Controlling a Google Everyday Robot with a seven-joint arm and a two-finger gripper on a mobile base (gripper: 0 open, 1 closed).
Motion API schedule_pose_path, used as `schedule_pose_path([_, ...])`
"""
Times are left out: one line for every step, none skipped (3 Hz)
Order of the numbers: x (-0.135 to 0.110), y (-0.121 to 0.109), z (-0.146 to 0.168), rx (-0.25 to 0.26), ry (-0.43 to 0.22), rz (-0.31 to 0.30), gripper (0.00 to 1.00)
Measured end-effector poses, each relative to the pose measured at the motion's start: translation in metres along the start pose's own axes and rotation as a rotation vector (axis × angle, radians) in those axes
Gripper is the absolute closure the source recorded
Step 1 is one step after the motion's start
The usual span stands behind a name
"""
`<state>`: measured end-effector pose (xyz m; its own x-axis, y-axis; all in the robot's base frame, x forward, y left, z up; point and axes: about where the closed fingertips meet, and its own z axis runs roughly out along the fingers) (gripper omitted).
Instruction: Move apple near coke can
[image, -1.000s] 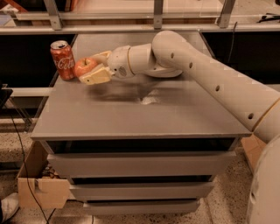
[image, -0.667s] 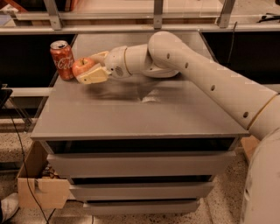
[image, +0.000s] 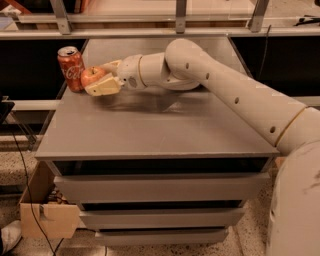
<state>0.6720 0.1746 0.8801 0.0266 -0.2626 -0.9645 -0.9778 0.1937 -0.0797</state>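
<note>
One hand (image: 98, 77) | releasing apple (image: 92, 75) | apple just beside coke can (image: 71, 68)

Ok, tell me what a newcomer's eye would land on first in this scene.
The big cream arm sweeps in from the lower right across the grey table. At its far left corner, the gripper is opening around the apple, letting it go right beside the red coke can. After that, the eye drops to the open cardboard box on the floor at lower left.
</note>
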Motion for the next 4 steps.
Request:
schedule_pose_path([0.0024, -0.0024, 0.0024, 0.002, -0.008, 0.014, 0.61])
schedule_pose_path([0.0025, -0.003, 0.0047, 0.001, -0.013, 0.022, 0.37])
schedule_pose_path([0.0017, -0.003, 0.0058, -0.002, -0.018, 0.025, 0.15])
schedule_pose_path([0.0008, -0.0023, 0.0053, -0.005, -0.024, 0.03, 0.0])
